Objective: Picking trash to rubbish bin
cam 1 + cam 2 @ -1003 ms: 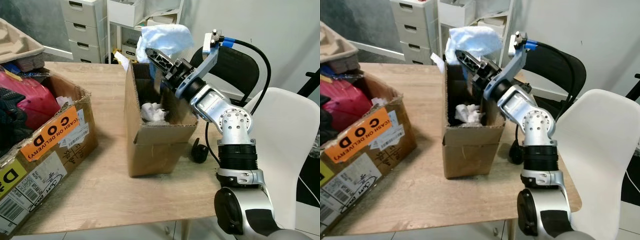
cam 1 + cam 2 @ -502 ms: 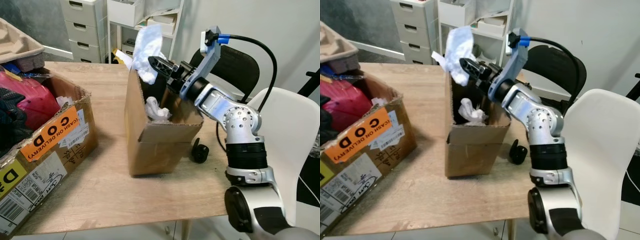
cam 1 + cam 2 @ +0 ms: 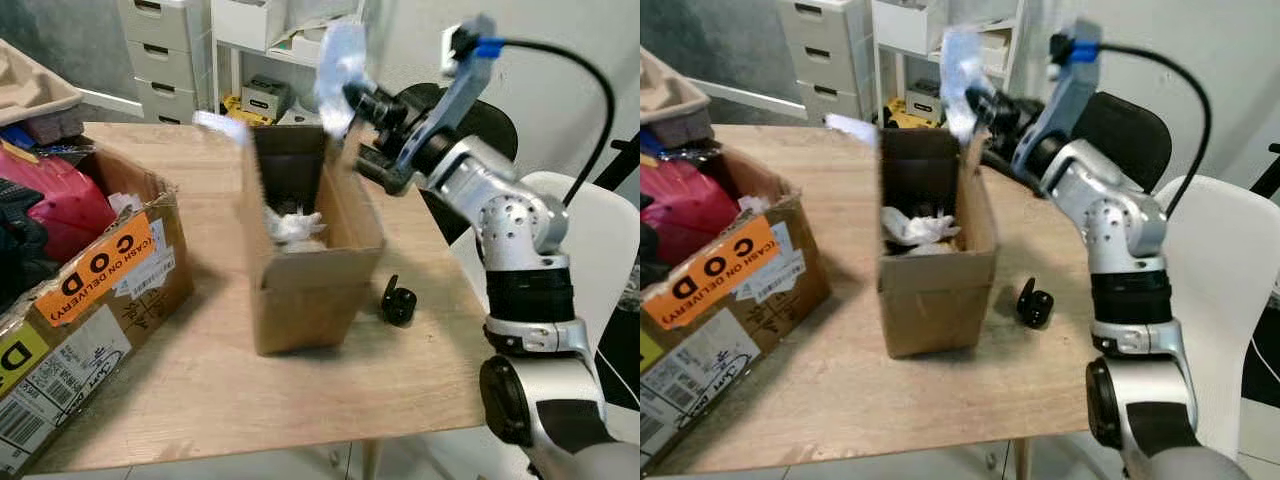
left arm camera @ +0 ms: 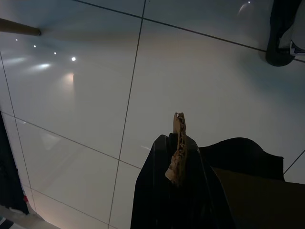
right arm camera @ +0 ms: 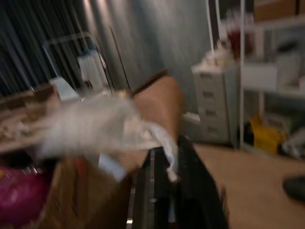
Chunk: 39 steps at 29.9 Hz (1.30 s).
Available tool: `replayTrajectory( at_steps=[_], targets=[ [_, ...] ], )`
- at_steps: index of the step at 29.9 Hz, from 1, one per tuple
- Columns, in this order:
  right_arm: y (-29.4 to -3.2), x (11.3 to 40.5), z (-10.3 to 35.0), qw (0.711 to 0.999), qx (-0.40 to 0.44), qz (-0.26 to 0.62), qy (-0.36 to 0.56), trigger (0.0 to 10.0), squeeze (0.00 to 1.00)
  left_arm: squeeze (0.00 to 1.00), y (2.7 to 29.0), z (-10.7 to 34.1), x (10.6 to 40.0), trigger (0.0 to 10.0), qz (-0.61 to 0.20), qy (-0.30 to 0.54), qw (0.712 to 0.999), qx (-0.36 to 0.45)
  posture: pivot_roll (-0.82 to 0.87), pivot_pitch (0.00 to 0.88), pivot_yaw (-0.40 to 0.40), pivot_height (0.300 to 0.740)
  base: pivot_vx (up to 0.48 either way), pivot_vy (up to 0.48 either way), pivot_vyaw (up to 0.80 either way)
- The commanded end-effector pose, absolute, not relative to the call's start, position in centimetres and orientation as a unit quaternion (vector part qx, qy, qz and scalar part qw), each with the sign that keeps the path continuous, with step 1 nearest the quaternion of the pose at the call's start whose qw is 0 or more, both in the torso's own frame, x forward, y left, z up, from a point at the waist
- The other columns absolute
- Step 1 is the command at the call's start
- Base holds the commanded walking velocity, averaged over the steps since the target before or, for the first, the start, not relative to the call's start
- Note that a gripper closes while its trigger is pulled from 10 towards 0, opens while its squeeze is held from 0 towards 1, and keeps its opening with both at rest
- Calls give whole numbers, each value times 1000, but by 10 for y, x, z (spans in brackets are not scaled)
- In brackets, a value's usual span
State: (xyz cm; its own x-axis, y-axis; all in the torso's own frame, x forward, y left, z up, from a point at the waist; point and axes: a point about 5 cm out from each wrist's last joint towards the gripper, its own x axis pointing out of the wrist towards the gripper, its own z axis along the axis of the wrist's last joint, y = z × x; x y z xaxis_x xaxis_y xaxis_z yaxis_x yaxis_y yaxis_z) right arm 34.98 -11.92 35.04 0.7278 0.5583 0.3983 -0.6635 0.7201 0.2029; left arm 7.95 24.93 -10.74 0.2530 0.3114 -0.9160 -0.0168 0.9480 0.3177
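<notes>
We're at the drop step; our right gripper [image 3: 352, 98] sits upper centre of the head views, above the far right corner of the open cardboard box [image 3: 305, 262]; its fingers look pinched on a pale blue-white tissue [image 3: 338, 60], which stands up above them, blurred; the right wrist view shows the same wad [image 5: 95, 126] draped over the closed black fingers [image 5: 167, 191], so we read it as held, not released.

Box is mid-frame on the wooden table [image 3: 200, 390] and serves as our bin; crumpled white paper [image 3: 292, 226] already lies inside it; a small black object [image 3: 397, 302] lies on the table just right of the box; a larger parcel box [image 3: 95, 285] with an orange label sits lower left.

Left gripper [image 4: 177, 191] hangs over the tiled floor [image 4: 95, 95], fingers closed on a small tan scrap [image 4: 177, 155].

Next move, our judgement: bring the tissue back over the opening, lower it past the rim, then open; it's light and floppy, so a high release may catch on the flap or drift onto the table.
</notes>
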Motion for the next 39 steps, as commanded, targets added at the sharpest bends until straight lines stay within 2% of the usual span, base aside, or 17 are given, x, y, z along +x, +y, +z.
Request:
replayTrajectory(
  at_steps=[1, 6, 9, 12, 15, 22, 24, 26, 27, 28, 29, 30, 31, 32, 33, 39],
  targets=[
    [-121, 347, 356, 909, 164, 340, -174, 0, 0, 0, 241, -111, 72, 10000, 92, 613, 776, 118, 20, 95, -80, 740, 0, 0, 0],
    [-119, 348, 353, 917, 96, 356, -152, 0, 0, 0, 240, -111, 73, 10000, 91, 612, 777, 117, 18, 91, -87, 740, 0, 0, 0],
    [-116, 349, 343, 919, -11, 379, -110, 0, 0, 0, 239, -111, 73, 10000, 91, 612, 777, 117, 17, 89, -93, 740, 0, 0, 0],
    [-116, 350, 341, 915, -33, 389, -99, 0, 0, 0, 239, -111, 73, 10000, 91, 612, 777, 117, 17, 88, -95, 740, 0, 0, 0],
    [-116, 350, 327, 902, -96, 416, -62, 0, 0, 0, 238, -112, 73, 10000, 91, 612, 777, 115, 20, 87, -100, 740, 0, 0, 0],
    [-111, 346, 314, 870, -149, 469, -35, 0, 0, 0, 236, -113, 71, 10000, 90, 614, 776, 112, 15, 96, -100, 740, 0, 0, 0],
    [-111, 346, 314, 870, -149, 469, -35, 0, 0, 0, 236, -113, 71, 10000, 90, 614, 776, 112, 15, 96, -100, 740, 0, 0, 0],
    [-111, 348, 312, 862, -162, 479, -27, 1569, 0, 0, 235, -113, 71, 10000, 90, 615, 775, 112, 13, 100, -102, 740, 0, 0, 0],
    [-109, 349, 310, 858, -170, 485, -22, 3020, 0, 0, 235, -113, 70, 10000, 90, 615, 775, 112, 13, 102, -106, 740, 0, 0, 0],
    [-109, 349, 310, 858, -170, 485, -22, 3020, 0, 0, 235, -113, 70, 10000, 90, 615, 775, 112, 13, 102, -106, 740, 0, 0, 0],
    [-107, 350, 307, 853, -178, 491, -16, 4902, 0, 0, 235, -113, 70, 10000, 90, 615, 775, 112, 13, 102, -106, 740, 0, 0, 0],
    [-107, 350, 307, 853, -178, 491, -16, 4902, 0, 0, 235, -113, 70, 10000, 90, 615, 775, 112, 13, 102, -106, 740, 0, 0, 0],
    [-104, 351, 304, 847, -183, 499, -7, 10000, 0, 0, 235, -113, 70, 10000, 91, 615, 775, 111, 16, 104, -109, 740, 0, 0, 0],
    [-103, 352, 302, 844, -185, 504, -1, 10000, 0, 0, 235, -113, 70, 10000, 91, 615, 776, 111, 19, 104, -110, 740, 0, 0, 0],
    [-102, 352, 299, 838, -197, 509, 5, 10000, 1000, 0, 234, -113, 70, 10000, 91, 615, 776, 110, 21, 105, -111, 740, 0, 0, 0],
    [-99, 352, 296, 823, -219, 524, 13, 10000, 1000, 0, 234, -113, 68, 10000, 94, 616, 775, 107, 30, 107, -112, 740, 0, 0, 0]
  ],
)
